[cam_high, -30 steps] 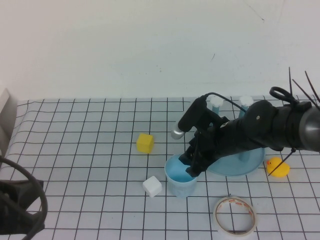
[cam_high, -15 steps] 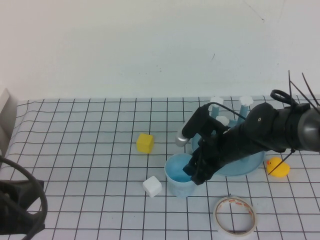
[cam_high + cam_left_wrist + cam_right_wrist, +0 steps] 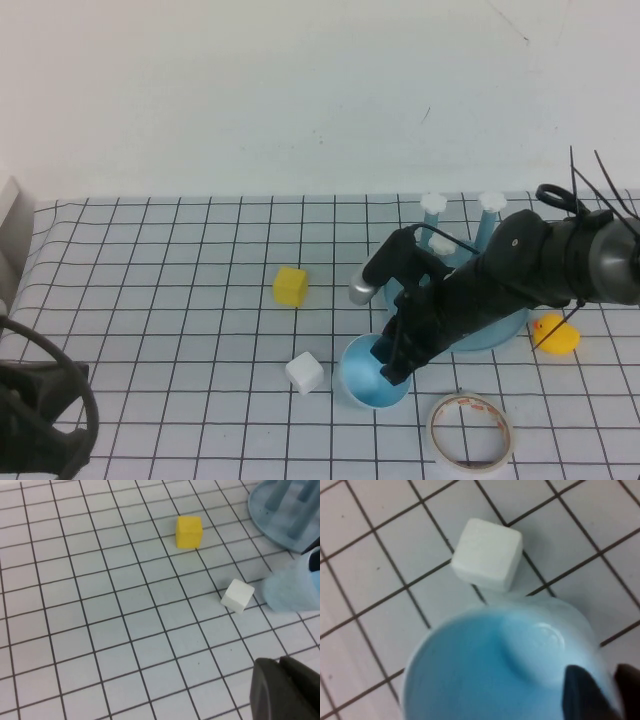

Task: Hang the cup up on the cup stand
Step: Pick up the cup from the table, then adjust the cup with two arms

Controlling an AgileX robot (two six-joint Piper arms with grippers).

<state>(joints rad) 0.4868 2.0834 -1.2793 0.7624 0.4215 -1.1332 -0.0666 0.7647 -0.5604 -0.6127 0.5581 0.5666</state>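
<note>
The light blue cup [image 3: 368, 378] is at the table's front middle, tilted with its mouth facing up and forward. My right gripper [image 3: 393, 366] is shut on the cup's rim. In the right wrist view one finger [image 3: 581, 692] is inside the cup [image 3: 485, 675] and the other is outside its wall. The cup stand [image 3: 492, 322], a blue-grey dish with white-capped pegs [image 3: 433, 204], stands behind and to the right, partly hidden by the right arm. My left gripper [image 3: 278, 664] is shut and empty at the front left, away from the cup [image 3: 291, 587].
A white cube [image 3: 305, 373] lies just left of the cup, and a yellow cube [image 3: 290, 286] lies farther back. A tape ring [image 3: 470, 432] lies at the front right. A yellow duck [image 3: 555, 335] sits right of the stand. The left arm [image 3: 40, 420] fills the front left corner.
The right gripper has tipped the cup from upright to tilted and drawn it slightly forward. The arm still lies partly over the stand. The left arm is still.
</note>
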